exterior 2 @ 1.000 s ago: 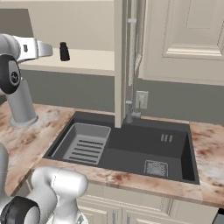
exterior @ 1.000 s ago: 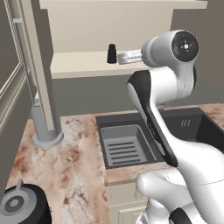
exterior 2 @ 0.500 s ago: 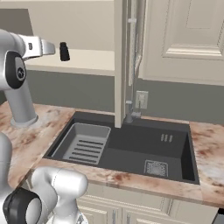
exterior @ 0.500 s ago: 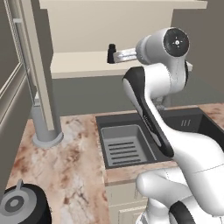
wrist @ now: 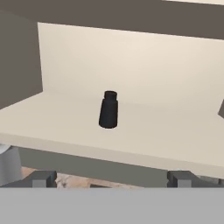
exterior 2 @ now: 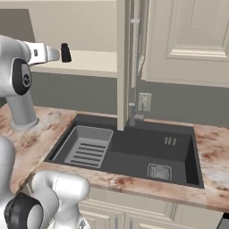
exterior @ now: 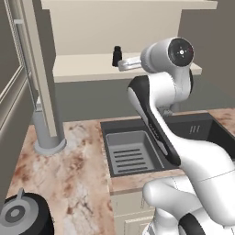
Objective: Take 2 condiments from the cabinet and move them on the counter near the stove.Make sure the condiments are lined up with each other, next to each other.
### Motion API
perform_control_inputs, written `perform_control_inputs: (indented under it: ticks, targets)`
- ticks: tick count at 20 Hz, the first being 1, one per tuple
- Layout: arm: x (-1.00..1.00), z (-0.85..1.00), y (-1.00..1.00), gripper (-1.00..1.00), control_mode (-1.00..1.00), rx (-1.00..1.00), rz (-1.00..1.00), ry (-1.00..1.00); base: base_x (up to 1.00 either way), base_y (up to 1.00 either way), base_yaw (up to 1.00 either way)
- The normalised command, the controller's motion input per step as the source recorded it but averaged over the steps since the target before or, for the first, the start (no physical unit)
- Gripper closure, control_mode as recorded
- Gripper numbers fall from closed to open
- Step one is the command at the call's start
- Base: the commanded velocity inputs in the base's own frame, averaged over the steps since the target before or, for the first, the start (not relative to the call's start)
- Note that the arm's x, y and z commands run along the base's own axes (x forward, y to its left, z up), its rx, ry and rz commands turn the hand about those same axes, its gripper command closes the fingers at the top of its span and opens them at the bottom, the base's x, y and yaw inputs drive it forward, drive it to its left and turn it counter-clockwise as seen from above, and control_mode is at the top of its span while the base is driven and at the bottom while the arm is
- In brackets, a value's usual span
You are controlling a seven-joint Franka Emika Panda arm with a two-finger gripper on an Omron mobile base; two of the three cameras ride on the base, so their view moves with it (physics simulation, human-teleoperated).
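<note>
A black condiment shaker (exterior: pixel 117 55) (exterior 2: pixel 65 52) (wrist: pixel 108 110) stands upright on the cream cabinet shelf (exterior: pixel 82 69) (exterior 2: pixel 94 62) (wrist: pixel 166 140). My gripper (exterior: pixel 120 64) (exterior 2: pixel 59 54) (wrist: pixel 112 178) is level with the shelf's front edge, pointing at the shaker from just in front of it. It is open, its fingertips (wrist: pixel 41 178) set wide apart with nothing between them, and the shaker stands a short way beyond them. The marbled counter (exterior: pixel 78 170) (exterior 2: pixel 42 134) lies below. The stove is out of view.
A dark ribbed sink (exterior: pixel 133 156) (exterior 2: pixel 89 147) is sunk into the counter under the arm. A tall cabinet panel (exterior: pixel 41 82) (exterior 2: pixel 121 67) hangs beside the shelf. A grey cylinder (exterior: pixel 46 137) stands on the counter left of the sink. A dark round object (exterior: pixel 20 215) sits bottom left.
The hand has edged toward the black shaker and dipped slightly. The shaker has not moved, and the jaws stay wide.
</note>
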Motion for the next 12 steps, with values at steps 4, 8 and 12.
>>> perform_control_inputs:
  ticks: [4, 8, 12]
  targets:
    - [0.16, 0.0, 0.0, -1.0, -1.0, 0.0, 0.0, 0.05, 0.0, 0.0, 0.0]
    - [0.19, 0.0, 0.0, -1.0, -1.0, 0.0, 0.0, 0.09, 0.0, 0.0, 0.0]
    - [0.19, 0.0, 0.0, -1.0, -1.0, 0.0, 0.02, 0.11, 0.0, 0.0, 0.0]
